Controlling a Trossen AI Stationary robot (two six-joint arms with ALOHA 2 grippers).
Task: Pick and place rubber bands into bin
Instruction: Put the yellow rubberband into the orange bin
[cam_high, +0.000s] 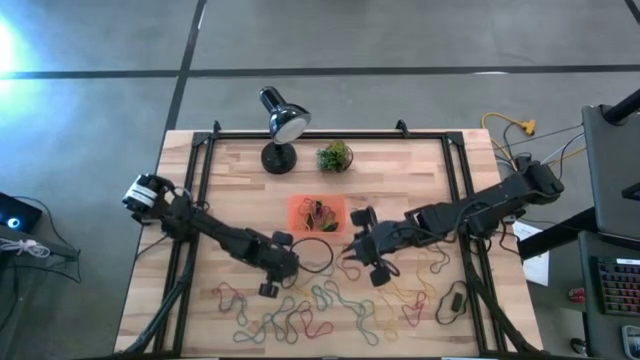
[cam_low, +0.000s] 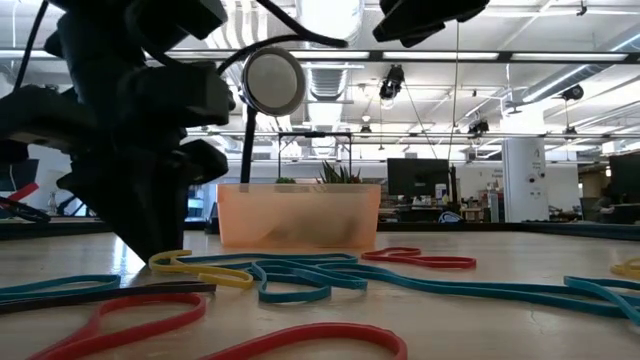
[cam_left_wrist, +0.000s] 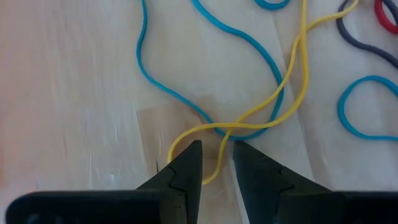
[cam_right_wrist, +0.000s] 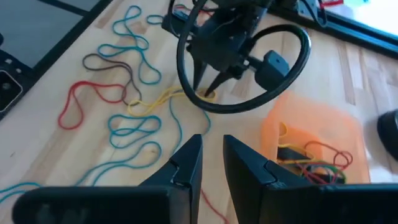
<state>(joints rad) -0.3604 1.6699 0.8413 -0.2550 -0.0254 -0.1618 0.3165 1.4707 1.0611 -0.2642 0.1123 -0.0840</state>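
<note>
Left tool (cam_left_wrist: 217, 158), jaws narrow, straddles a thin yellow rubber band (cam_left_wrist: 292, 74) on the wooden counter (cam_left_wrist: 68, 93); pinching and lifting toward the orange-red plastic bin (cam_high: 317, 212) at one o'clock likely follows.

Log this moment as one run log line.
left gripper: closing around yellow rubber band | right gripper: empty, near bin
</note>
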